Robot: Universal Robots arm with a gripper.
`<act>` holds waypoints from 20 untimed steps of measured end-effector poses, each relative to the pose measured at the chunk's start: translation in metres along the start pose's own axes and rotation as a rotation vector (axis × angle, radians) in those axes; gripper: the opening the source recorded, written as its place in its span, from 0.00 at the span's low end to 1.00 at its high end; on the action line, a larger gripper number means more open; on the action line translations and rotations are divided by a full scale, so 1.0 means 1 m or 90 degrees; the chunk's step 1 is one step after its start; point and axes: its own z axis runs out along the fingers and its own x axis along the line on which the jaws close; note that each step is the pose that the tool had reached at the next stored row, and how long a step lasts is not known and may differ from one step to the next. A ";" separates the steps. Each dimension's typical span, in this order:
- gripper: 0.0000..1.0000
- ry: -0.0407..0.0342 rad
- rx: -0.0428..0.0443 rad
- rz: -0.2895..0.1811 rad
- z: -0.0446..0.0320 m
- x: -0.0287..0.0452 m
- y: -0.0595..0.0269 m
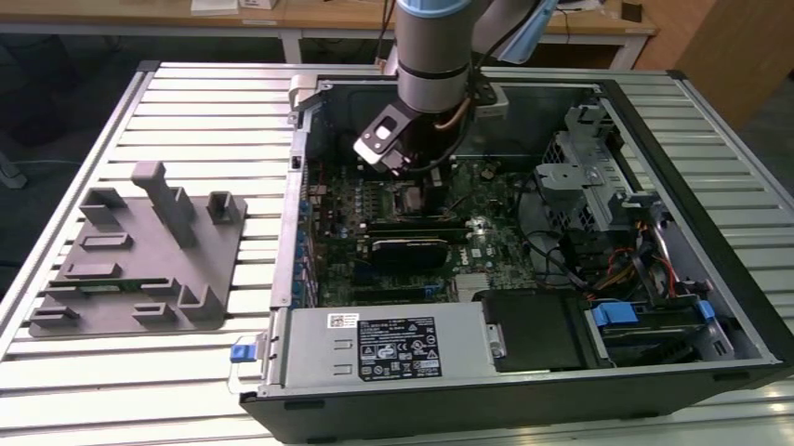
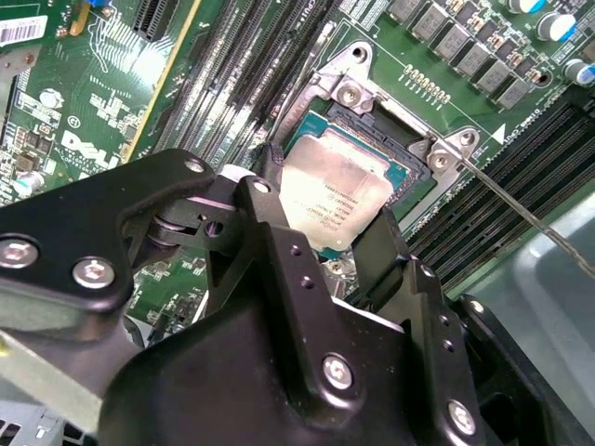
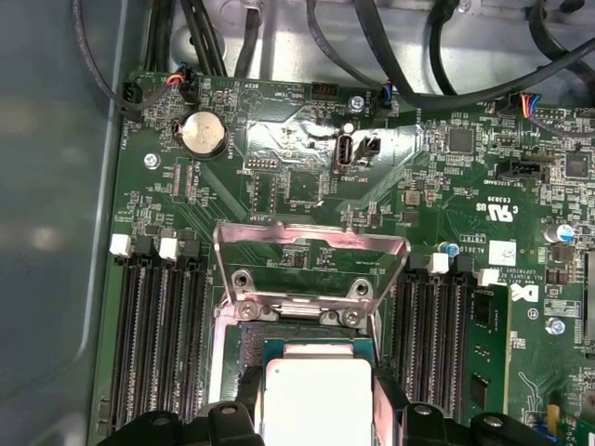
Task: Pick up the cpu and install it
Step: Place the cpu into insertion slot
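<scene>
In the exterior view the arm [image 1: 434,56] reaches down into the open computer case [image 1: 694,307], its wrist low over the motherboard [image 1: 496,242], well away from the grey tray [image 1: 125,269] on the exterior view's left.

In the second wrist view the gripper [image 2: 325,209] has closed to the width of the cpu [image 2: 337,197]. Its black fingers [image 2: 268,221] press on two opposite edges, so the chip sits squarely between them, straight beneath the tool. The cpu is still above the socket [image 2: 372,116], its edges not yet lined up with the frame. It is not yet seated.

In the first wrist view the metal load plate [image 3: 311,255] stands swung up just beyond the held chip, leaving the socket uncovered
</scene>
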 end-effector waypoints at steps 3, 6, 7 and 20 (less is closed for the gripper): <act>0.55 0.0000 0.0000 0.000 0.0003 0.0009 -0.0003; 0.55 0.0000 0.0000 0.000 0.0007 0.0020 -0.0005; 0.55 0.0000 0.0000 0.000 0.0008 0.0024 -0.0006; 0.55 0.0008 0.0000 0.000 0.0034 0.0054 -0.0014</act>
